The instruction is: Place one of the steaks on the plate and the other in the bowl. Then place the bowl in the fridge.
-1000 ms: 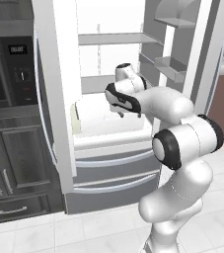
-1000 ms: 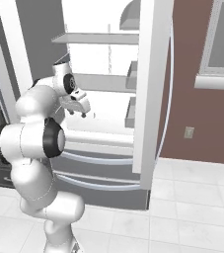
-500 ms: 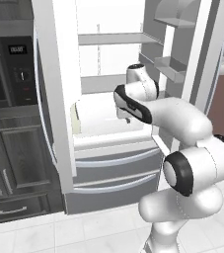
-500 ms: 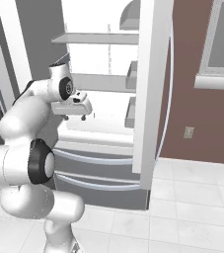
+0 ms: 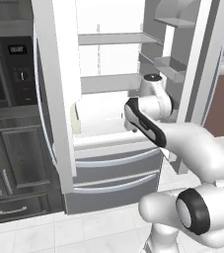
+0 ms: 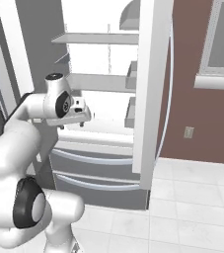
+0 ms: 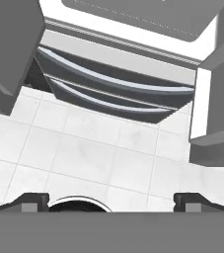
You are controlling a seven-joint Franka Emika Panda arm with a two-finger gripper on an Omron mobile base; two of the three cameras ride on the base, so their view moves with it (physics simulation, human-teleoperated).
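Note:
The fridge (image 5: 114, 167) stands with both upper doors wide open, white shelves bare inside. On its lowest shelf, a beige sliver of the bowl (image 5: 76, 118) peeks out from behind the left door's edge; what it holds is hidden. My gripper (image 6: 81, 121) hangs in front of that shelf, to the right of the bowl and apart from it, pointing down. In the hand view my gripper (image 7: 112, 200) is open, with only floor tiles and the fridge drawers (image 7: 114, 85) beyond it. The steaks and the plate are out of view.
The left fridge door (image 5: 54, 89) juts toward me, and the right door (image 6: 150, 89) with its bins stands close beside the arm. Dark cabinets with a built-in oven (image 5: 10, 74) flank the fridge on the left. White tile floor (image 6: 182, 207) lies open to the right.
My hand has drawn back out of the fridge, away from the bowl, and dropped lower in front of the shelf, while the elbow swung down to the right. The jaws stayed open.

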